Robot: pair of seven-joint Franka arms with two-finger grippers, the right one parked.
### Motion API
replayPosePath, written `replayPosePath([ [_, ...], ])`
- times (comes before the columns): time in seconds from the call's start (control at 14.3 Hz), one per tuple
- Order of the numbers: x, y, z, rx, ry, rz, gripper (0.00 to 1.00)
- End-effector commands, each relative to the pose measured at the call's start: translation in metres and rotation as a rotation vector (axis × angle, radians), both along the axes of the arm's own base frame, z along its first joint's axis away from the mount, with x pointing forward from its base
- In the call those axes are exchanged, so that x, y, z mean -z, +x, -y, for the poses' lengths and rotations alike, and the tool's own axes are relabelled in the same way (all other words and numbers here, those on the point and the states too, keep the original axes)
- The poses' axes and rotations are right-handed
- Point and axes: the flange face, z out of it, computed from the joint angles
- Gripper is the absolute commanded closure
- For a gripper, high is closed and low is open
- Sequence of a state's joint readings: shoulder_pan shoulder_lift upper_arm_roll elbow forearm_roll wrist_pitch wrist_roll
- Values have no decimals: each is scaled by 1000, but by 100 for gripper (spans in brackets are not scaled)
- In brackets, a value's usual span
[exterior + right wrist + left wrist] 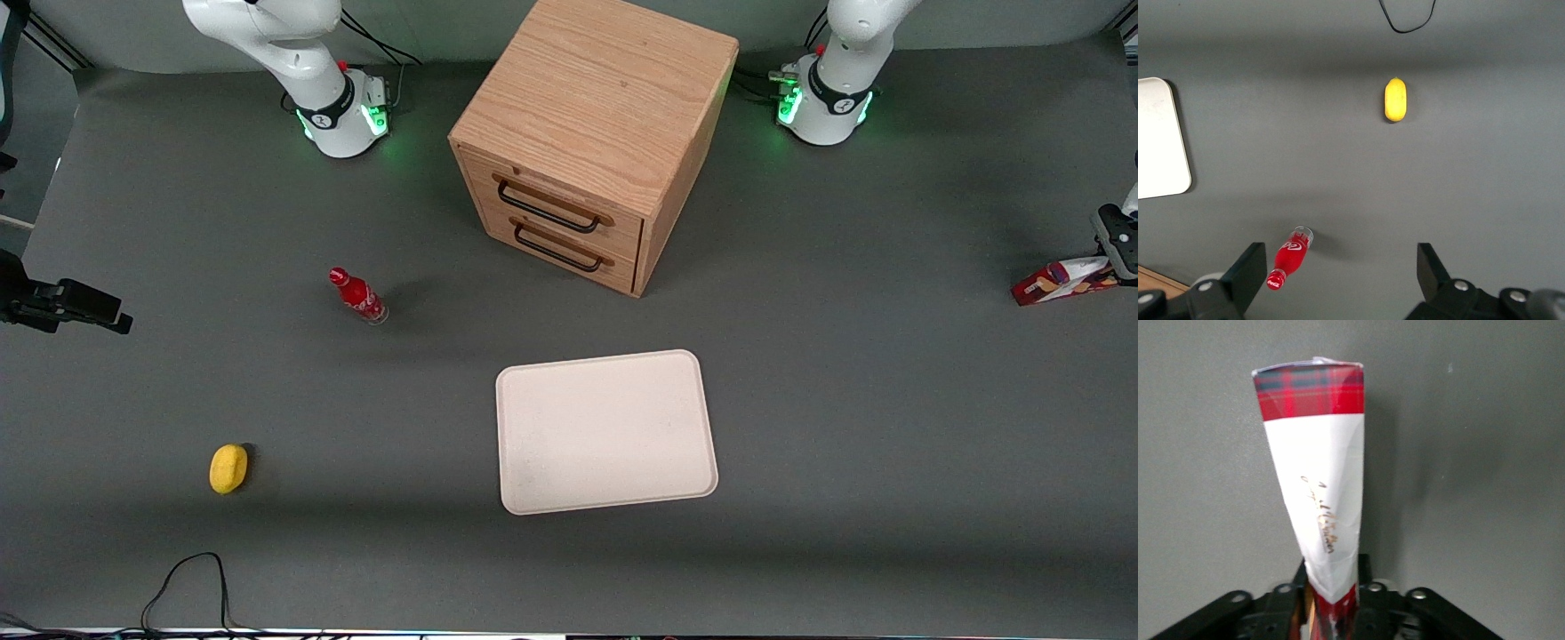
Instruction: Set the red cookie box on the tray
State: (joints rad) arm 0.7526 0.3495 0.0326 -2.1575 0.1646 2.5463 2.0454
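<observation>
My gripper [1111,267] is clamped on one end of the red cookie box [1062,280], whose long axis points out toward the tray [613,498], well apart from it at the end opposite the parked arm.

light: even, soft overhead, fairly bright
shadows: faint band on table [800,569] at 6 o'clock; bottle [358,296] shadow toward 3
glow: green at arm bases
focus: front sharp, wrist slightly soft
</observation>
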Motion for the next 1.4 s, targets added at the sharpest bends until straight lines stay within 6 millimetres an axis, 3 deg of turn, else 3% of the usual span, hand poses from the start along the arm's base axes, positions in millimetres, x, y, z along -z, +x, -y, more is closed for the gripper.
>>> replayPosePath([
  [0.0,-1,3,2,24,5,8,100],
  [0.28,-15,14,9,38,11,20,100],
  [0.42,-44,22,13,26,14,25,100],
  [0.91,-209,79,52,-95,-21,-81,100],
  [1.19,-299,101,77,-175,-9,-93,100],
  [1.33,-327,107,92,-222,-1,-85,100],
])
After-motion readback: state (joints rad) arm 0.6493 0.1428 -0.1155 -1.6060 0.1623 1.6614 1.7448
